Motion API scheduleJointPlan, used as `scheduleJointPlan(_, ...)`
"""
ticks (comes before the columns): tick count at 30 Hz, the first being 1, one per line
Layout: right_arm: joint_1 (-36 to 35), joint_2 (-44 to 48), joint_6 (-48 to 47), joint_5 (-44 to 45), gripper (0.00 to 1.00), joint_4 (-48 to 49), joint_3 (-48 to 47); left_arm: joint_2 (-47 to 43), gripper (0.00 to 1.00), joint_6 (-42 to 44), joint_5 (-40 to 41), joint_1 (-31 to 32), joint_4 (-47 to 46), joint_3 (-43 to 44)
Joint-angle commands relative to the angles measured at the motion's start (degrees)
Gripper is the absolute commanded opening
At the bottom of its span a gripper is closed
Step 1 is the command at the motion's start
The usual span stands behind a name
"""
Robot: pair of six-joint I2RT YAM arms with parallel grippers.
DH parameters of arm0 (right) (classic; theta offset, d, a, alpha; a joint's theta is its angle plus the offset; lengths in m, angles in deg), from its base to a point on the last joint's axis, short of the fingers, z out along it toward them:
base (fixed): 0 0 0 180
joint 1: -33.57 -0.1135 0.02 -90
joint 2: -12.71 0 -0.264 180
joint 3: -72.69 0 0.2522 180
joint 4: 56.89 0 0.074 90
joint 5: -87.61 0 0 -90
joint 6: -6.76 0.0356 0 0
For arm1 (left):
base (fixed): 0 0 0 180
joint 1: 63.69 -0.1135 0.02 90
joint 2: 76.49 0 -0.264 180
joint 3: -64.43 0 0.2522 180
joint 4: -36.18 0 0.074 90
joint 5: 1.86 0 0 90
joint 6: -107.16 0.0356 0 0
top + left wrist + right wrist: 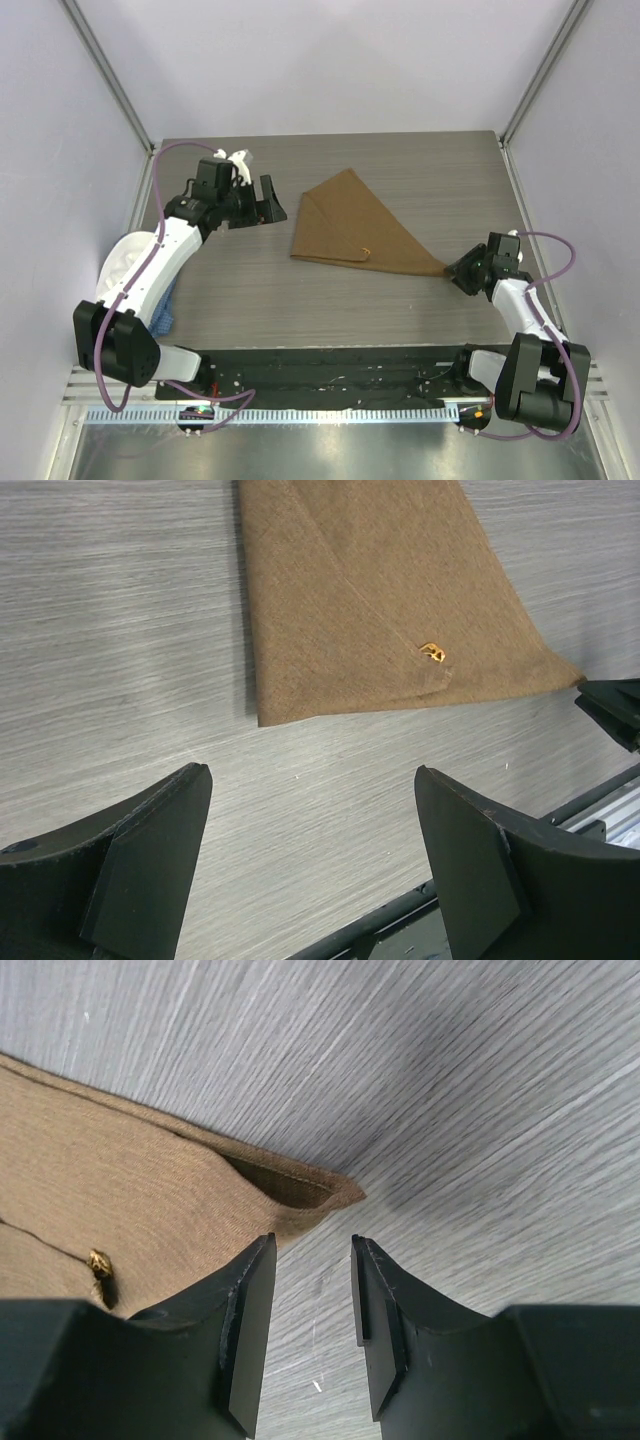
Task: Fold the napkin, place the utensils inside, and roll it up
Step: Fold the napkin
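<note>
In the middle of the table [250,300] we've got the tan napkin [350,225] folded into a triangle, with a bit of the gold spoon [433,652] showing at the flap's edge. The left gripper [310,775] hangs wide open and empty near its left side. The right gripper [312,1242] sits partly open at the napkin's right corner, gripping nothing.

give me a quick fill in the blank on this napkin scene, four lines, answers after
1. The napkin lies folded into a ___ shape.
2. The left gripper is open and holds ___.
3. Seen from the top camera, the right gripper sits at the napkin's ___ corner.
4. The bit of spoon peeking from the fold is ___ in colour.

Missing words: triangle; nothing; right; gold
</note>
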Motion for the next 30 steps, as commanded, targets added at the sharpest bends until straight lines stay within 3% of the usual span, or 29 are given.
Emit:
scheduleJointPlan(1,0.26,-0.98,0.99,0.86,0.43,3.51,0.65,-0.41,0.88,0.9,-2.62,-0.99,-0.69,-0.52)
scheduleJointPlan(30,0.35,-1.24,0.73,1.13,0.45,5.8,0.47,-1.2,0.88,0.03,-4.64,-2.23,-1.83,-1.75)
